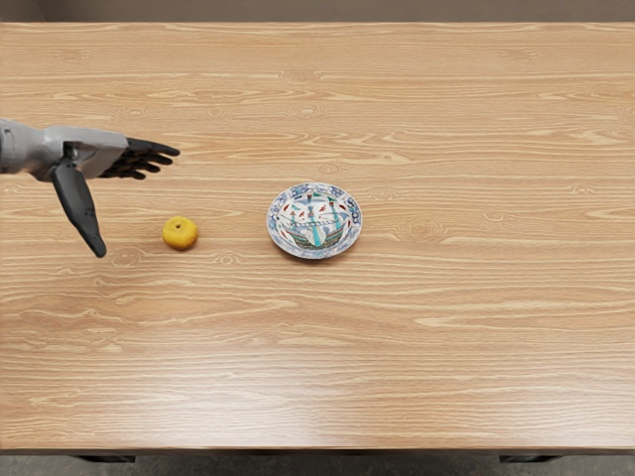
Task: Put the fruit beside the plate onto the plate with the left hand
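Now | left hand (107,159) spread, empty, above table (446,377) at left | fruit (180,233) beside plate (315,220), apart, bare wood between

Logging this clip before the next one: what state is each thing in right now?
Left hand: open, fingers spread, holding nothing.
Patterned plate: upright on the table, nothing on it.
Orange fruit: lying on the table, left of the plate, touching neither plate nor hand.
Right hand: not in view.
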Tool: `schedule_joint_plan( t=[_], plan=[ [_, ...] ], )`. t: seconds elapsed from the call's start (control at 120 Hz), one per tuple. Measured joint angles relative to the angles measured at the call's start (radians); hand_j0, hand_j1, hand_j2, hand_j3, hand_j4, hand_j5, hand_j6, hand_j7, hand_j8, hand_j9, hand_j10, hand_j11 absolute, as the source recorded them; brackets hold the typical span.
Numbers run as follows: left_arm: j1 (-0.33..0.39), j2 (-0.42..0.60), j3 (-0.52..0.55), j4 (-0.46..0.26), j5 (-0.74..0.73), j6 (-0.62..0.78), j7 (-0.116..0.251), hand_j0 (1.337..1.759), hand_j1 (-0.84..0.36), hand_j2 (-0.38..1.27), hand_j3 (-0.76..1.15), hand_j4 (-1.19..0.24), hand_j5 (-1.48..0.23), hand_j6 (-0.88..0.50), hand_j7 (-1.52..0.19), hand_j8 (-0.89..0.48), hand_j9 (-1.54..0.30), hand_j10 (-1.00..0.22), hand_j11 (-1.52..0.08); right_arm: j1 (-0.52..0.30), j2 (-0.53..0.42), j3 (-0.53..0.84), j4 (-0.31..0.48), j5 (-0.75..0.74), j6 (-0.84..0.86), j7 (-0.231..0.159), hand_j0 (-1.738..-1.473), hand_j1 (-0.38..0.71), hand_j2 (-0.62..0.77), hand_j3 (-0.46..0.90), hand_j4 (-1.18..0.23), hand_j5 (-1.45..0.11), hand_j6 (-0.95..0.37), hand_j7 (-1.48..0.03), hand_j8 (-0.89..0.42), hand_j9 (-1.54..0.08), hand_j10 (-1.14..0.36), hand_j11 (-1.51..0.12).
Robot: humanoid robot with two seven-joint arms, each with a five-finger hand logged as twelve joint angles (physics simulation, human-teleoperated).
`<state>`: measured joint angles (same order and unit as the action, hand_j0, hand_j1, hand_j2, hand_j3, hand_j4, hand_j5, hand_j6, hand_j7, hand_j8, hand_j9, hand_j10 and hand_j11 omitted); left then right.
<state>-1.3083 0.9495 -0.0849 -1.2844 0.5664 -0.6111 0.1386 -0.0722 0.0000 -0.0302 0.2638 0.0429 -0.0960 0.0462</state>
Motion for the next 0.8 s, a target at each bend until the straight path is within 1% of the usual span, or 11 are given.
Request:
schedule_joint_plan(
  t=[0.083, 0.158, 0.208, 0.275, 0.35, 0.383, 0.425, 0.475, 0.533, 0.6, 0.8],
  plan=[
    [0.003, -0.001, 0.000, 0.003, 0.000, 0.000, 0.000, 1.658, 0.35, 0.00, 0.00, 0.00, 0.00, -0.01, 0.00, 0.00, 0.00, 0.00, 0.00, 0.003, 0.000, 0.000, 0.000, -0.001, 0.000, 0.000, -1.658, -0.32, 0.00, 0.00, -0.02, -0.03, -0.02, -0.03, -0.02, -0.03, -0.02, -0.03],
    [-0.001, -0.033, 0.000, 0.004, -0.002, 0.000, 0.003, 1.658, 0.35, 0.00, 0.00, 0.00, 0.00, -0.01, 0.00, 0.00, 0.00, 0.00, 0.00, 0.011, 0.000, 0.002, 0.000, -0.001, -0.001, 0.000, -1.658, -0.32, 0.00, 0.00, -0.02, -0.03, -0.02, -0.03, -0.02, -0.03, -0.02, -0.03],
    [-0.011, -0.056, 0.000, 0.004, -0.001, 0.000, 0.030, 1.658, 0.35, 0.00, 0.00, 0.00, 0.00, -0.01, 0.00, 0.00, 0.00, 0.00, 0.00, 0.014, 0.000, 0.003, 0.000, -0.001, -0.001, 0.000, -1.658, -0.32, 0.00, 0.00, -0.02, -0.03, -0.02, -0.03, -0.02, -0.03, -0.02, -0.03],
    [-0.030, -0.102, 0.001, 0.004, 0.001, 0.000, 0.119, 1.658, 0.35, 0.00, 0.00, 0.00, 0.00, -0.01, 0.00, -0.01, 0.00, 0.00, 0.00, 0.016, 0.000, 0.004, 0.000, -0.001, -0.001, 0.001, -1.658, -0.32, 0.00, 0.00, -0.02, -0.03, -0.02, -0.03, -0.02, -0.03, -0.02, -0.03],
    [-0.085, -0.141, 0.005, 0.002, 0.017, 0.000, 0.270, 1.658, 0.35, 0.00, 0.00, 0.00, 0.00, 0.00, 0.00, 0.00, 0.00, 0.00, 0.00, 0.020, 0.000, 0.005, -0.001, -0.002, -0.001, 0.001, -1.658, -0.32, 0.00, 0.00, -0.02, -0.03, -0.02, -0.03, -0.02, -0.03, -0.02, -0.03],
    [-0.101, -0.174, 0.007, -0.001, 0.037, 0.000, 0.326, 1.658, 0.35, 0.00, 0.00, 0.00, 0.00, 0.00, 0.00, 0.00, 0.00, 0.00, 0.00, 0.021, 0.000, 0.006, -0.001, -0.002, -0.001, 0.001, -1.658, -0.32, 0.00, 0.00, -0.02, -0.03, -0.02, -0.03, -0.02, -0.03, -0.02, -0.03],
    [-0.107, -0.209, 0.008, -0.003, 0.061, 0.000, 0.374, 1.658, 0.35, 0.00, 0.00, 0.00, 0.00, 0.00, 0.00, 0.00, 0.00, 0.00, 0.00, 0.021, 0.000, 0.006, 0.000, -0.002, -0.001, 0.001, -1.658, -0.32, 0.00, 0.00, -0.02, -0.03, -0.02, -0.03, -0.02, -0.03, -0.02, -0.03],
    [-0.108, -0.225, 0.009, -0.010, 0.101, 0.000, 0.412, 1.658, 0.35, 0.00, 0.00, 0.00, 0.00, 0.00, 0.00, 0.00, 0.00, 0.00, 0.00, 0.022, 0.000, 0.007, 0.000, -0.001, -0.001, 0.001, -1.658, -0.32, 0.00, 0.00, -0.02, -0.03, -0.02, -0.03, -0.02, -0.03, -0.02, -0.03],
    [-0.106, -0.227, 0.010, -0.037, 0.173, 0.000, 0.438, 1.658, 0.35, 0.00, 0.00, 0.00, 0.00, 0.00, 0.00, 0.00, 0.00, 0.00, 0.00, 0.022, 0.000, 0.007, 0.000, -0.002, -0.001, 0.001, -1.658, -0.32, 0.00, 0.00, -0.02, -0.03, -0.02, -0.03, -0.02, -0.03, -0.02, -0.03],
    [-0.093, -0.219, 0.011, -0.084, 0.258, 0.038, 0.454, 1.658, 0.35, 0.00, 0.00, 0.00, 0.00, 0.00, 0.00, 0.00, 0.00, 0.00, 0.00, 0.023, 0.000, 0.007, 0.000, -0.002, -0.001, 0.001, -1.658, -0.32, 0.00, 0.00, -0.02, -0.03, -0.02, -0.03, -0.02, -0.03, -0.02, -0.03],
    [-0.047, -0.235, 0.013, -0.222, 0.441, 0.227, 0.470, 1.658, 0.35, 0.00, 0.00, 0.00, 0.00, 0.00, 0.00, 0.00, 0.00, 0.00, 0.00, 0.022, 0.000, 0.007, -0.001, -0.002, -0.001, 0.001, -1.658, -0.32, 0.00, 0.00, -0.02, -0.03, -0.02, -0.03, -0.02, -0.03, -0.02, -0.03]
  ],
)
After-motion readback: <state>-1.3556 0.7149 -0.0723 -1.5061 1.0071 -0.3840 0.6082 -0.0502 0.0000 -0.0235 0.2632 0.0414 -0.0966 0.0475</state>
